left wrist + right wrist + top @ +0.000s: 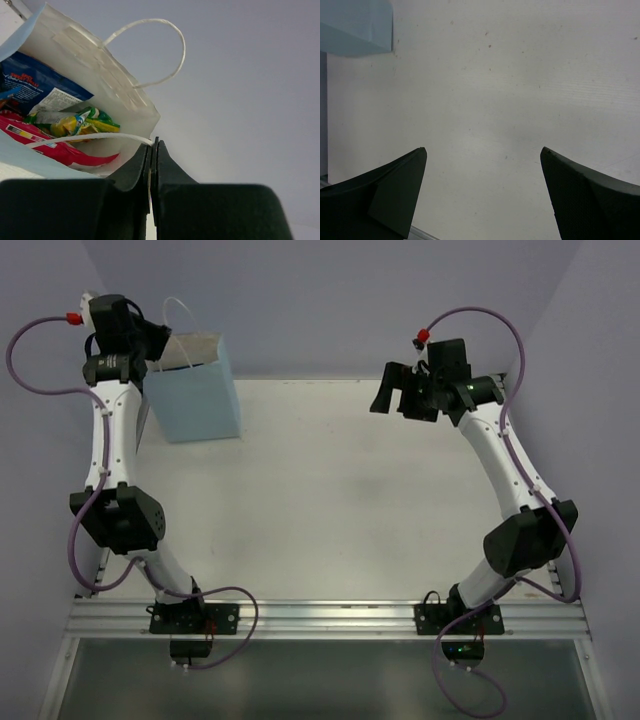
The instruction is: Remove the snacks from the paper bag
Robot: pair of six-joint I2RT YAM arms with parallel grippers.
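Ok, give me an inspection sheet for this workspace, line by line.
Surface: white table, faintly speckled.
Job's things: bag upright at far left; snacks inside it.
Clutter: nothing seen.
Tools: left tool shut on the bag's handle; right tool open above the table.
Cables: purple cables looped along both arms.
Surroundings: lilac walls.

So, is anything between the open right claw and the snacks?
Nothing on the white table separates the right gripper from the pale-blue paper bag. But the shiny snack packets lie within its walls, and the left gripper, shut on its white string handle, crowds the mouth.
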